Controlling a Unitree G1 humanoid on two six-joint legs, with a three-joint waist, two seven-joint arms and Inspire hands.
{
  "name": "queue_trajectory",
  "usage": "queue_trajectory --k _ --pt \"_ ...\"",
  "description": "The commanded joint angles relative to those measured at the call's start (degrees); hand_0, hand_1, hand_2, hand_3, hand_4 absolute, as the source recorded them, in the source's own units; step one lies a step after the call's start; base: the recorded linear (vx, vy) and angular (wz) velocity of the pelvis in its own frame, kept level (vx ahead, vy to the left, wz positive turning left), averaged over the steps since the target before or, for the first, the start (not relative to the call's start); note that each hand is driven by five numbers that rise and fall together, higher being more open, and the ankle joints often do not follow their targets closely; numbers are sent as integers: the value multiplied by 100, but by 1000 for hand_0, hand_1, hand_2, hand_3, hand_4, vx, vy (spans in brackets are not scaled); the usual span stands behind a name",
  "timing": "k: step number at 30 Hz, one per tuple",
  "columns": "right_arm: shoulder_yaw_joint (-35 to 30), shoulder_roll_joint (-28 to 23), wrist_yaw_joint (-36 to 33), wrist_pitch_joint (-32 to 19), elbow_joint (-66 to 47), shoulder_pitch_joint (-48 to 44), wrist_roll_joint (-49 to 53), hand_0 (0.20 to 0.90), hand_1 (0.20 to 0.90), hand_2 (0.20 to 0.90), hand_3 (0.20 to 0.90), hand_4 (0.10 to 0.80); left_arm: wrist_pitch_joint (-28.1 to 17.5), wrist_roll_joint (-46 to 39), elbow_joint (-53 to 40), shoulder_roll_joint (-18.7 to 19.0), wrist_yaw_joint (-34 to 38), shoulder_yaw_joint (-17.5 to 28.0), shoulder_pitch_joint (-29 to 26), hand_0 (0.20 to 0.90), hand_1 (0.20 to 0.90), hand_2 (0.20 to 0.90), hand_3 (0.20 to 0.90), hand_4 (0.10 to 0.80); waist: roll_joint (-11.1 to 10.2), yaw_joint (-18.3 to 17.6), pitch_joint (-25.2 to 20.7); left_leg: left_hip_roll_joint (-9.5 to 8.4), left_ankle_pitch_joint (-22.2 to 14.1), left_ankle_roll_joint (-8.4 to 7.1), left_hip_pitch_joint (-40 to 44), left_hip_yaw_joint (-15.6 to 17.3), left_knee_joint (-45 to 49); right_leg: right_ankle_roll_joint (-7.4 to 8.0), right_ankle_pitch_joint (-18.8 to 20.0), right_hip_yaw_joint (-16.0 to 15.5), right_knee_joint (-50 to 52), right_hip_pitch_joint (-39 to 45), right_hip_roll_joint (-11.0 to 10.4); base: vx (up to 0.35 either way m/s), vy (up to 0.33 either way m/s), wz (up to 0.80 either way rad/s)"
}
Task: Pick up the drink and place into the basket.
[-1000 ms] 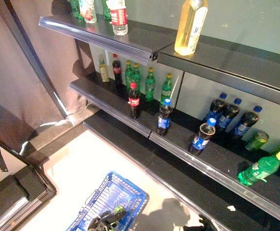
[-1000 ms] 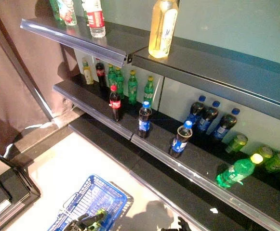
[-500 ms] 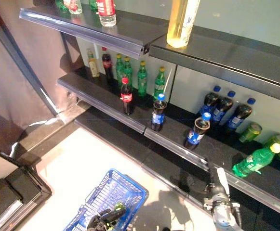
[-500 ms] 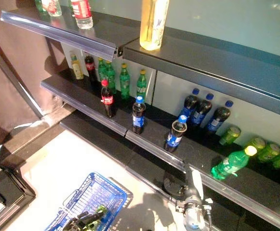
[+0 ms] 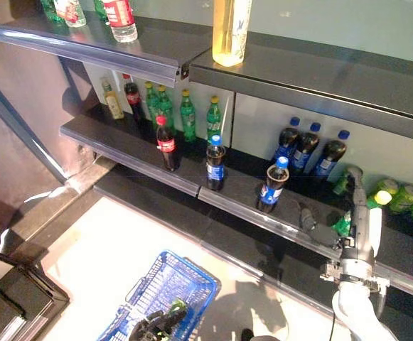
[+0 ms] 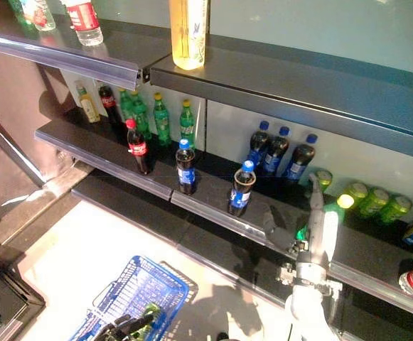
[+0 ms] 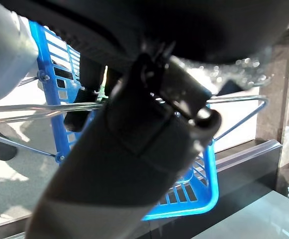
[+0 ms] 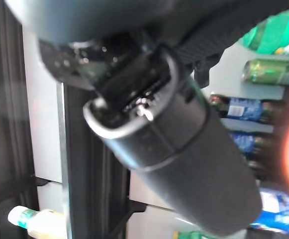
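Observation:
A green drink bottle (image 5: 342,226) with a yellow cap (image 5: 382,198) stands on the lower shelf (image 5: 249,186) at the right. My right hand (image 5: 357,236) is raised in front of it, open, fingers straight and pointing up over the bottle's middle, thumb out to the left. I cannot tell whether the hand touches the bottle. My left hand (image 5: 155,327) is shut on the thin wire handles (image 7: 239,102) of the blue basket (image 5: 165,283), which hangs low at the left over the white floor. Something green shows in the basket beside the hand.
The lower shelf holds a red-capped cola bottle (image 5: 166,143), dark bottles with blue labels (image 5: 215,162), green bottles (image 5: 185,115) at the back and green cans (image 5: 405,197) at the far right. A tall yellow bottle (image 5: 231,28) stands on the upper shelf. A clear rail (image 5: 291,229) runs along the shelf front.
The camera has shifted, sliding the shelves left. My right hand has risen from below the shelf rail up to the standing green bottle. The basket hangs as before.

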Motion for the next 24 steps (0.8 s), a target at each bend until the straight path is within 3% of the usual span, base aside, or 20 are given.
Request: queue_trajectory --k 1,9,12,15,24 --pt "-57 -50 -58 -460 -342 -839 515 900 900 900 900 800 -255 291 -63 283 76 -220 291 300 300 300 200 100 -152 356 78 356 -753 -183 -467 -252 1494 386 -250 -114 983 -479 -542 96 -10 3" --pt "-76 216 -258 -705 298 -1528 1006 900 900 900 900 800 -189 243 -226 336 178 -444 82 300 300 300 200 100 -80 566 511 327 -685 -203 -1066 -501 1927 290 -228 -229 1266 -885 -551 -3 -25 13" --pt "-80 210 -601 -724 430 -1957 975 900 900 900 900 800 -197 147 -336 410 208 -526 -121 300 300 300 200 100 -53 610 791 279 -649 -190 -1405 -614 2105 271 -186 -231 1398 -1161 -578 -164 -56 15" --pt "-190 273 -1435 -742 666 -2836 728 900 900 900 900 800 -293 -192 -452 469 258 -710 -541 300 300 300 200 100 15 618 1291 222 -594 -159 -2009 -727 2386 244 -79 -256 1628 -1721 -636 -264 -28 13" --pt "-206 311 -1852 -727 966 -3612 784 900 900 900 900 800 -485 -475 -559 387 297 -882 -844 300 300 300 200 100 205 575 1859 136 -496 -158 -2606 -847 2650 153 -22 -206 1893 -2269 -666 -97 13 3"
